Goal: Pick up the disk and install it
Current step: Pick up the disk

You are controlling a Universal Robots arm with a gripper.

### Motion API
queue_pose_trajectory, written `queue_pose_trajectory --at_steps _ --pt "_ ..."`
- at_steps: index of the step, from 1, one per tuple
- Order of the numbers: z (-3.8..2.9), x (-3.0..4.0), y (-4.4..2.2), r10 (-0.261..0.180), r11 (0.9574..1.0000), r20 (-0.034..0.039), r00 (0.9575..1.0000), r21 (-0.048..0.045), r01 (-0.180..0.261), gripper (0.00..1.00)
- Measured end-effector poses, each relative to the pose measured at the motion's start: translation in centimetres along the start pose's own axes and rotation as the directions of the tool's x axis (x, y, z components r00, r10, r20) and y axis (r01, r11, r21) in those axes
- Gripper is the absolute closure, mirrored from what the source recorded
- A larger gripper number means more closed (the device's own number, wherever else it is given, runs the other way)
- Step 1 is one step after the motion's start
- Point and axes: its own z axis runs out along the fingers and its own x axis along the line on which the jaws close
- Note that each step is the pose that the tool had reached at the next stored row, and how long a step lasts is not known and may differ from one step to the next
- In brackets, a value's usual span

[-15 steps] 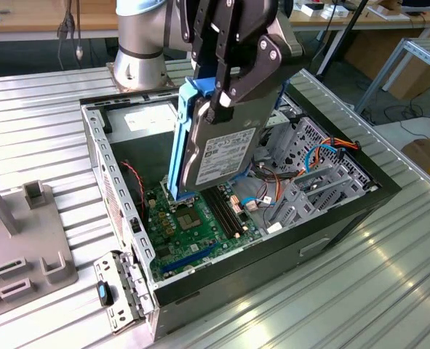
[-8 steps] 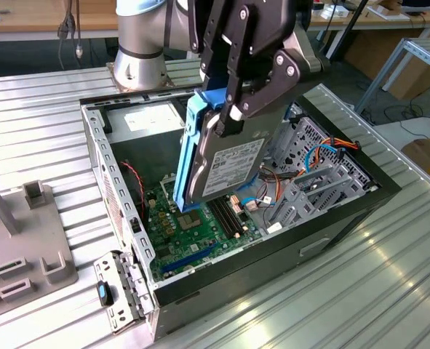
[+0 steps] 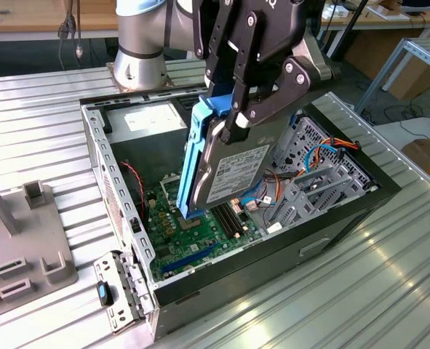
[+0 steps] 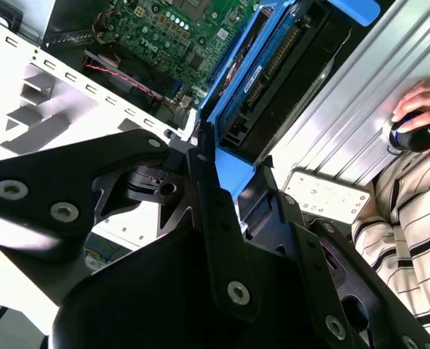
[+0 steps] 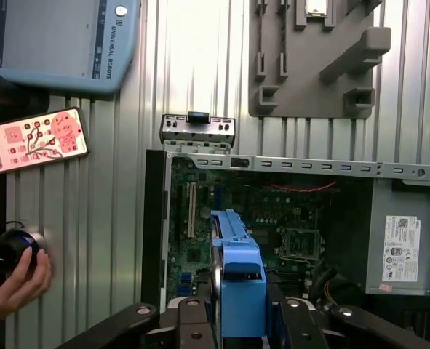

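Ribbed metal table (image 3: pixel 389 283); fingers (image 3: pixel 239 122) clamp disk (image 3: pixel 233 174) above open computer case (image 3: pixel 324 236).

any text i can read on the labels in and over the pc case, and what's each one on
White label on the disk: black print and barcodes, too small to read.
White label on the power supply: print too small to read.

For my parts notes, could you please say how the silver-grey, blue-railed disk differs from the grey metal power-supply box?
The disk stands on edge, clamped in the gripper over the open case; the power-supply box sits mounted in the case's corner. The disk is smaller and wears blue rails; the box has none. Both are white-labelled grey metal.
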Motion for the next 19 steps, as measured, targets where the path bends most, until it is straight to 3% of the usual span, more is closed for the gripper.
queue_pose_trajectory --at_steps 2,5,7,9,10,12,16,19 --pt "0.01 0.01 -0.16 0.0 1.0 0.0001 1.0 0.0001 0.0 0.63" --pt "0.03 0.06 -1.87 0.0 1.0 -0.0022 1.0 -0.0001 0.0 0.63" --pt "0.05 0.09 -2.59 0.0 1.0 -0.0037 1.0 -0.0003 0.0 0.63" --pt "0.06 0.12 -3.75 0.0 1.0 -0.0062 1.0 -0.0006 0.0 0.63" --pt "0.1 0.17 -5.24 0.0 1.0 -0.0085 1.0 -0.001 0.0 0.63" --pt "0.11 0.2 -6.08 0.0 1.0 -0.01 0.9999 -0.0012 0.0 0.63" --pt "0.17 0.28 -8.57 0.0 1.0 -0.0138 0.9999 -0.0017 0.0 0.63" --pt "0.2 0.32 -9.77 0.0 1.0 -0.0139 0.9999 -0.002 0.0 0.63"
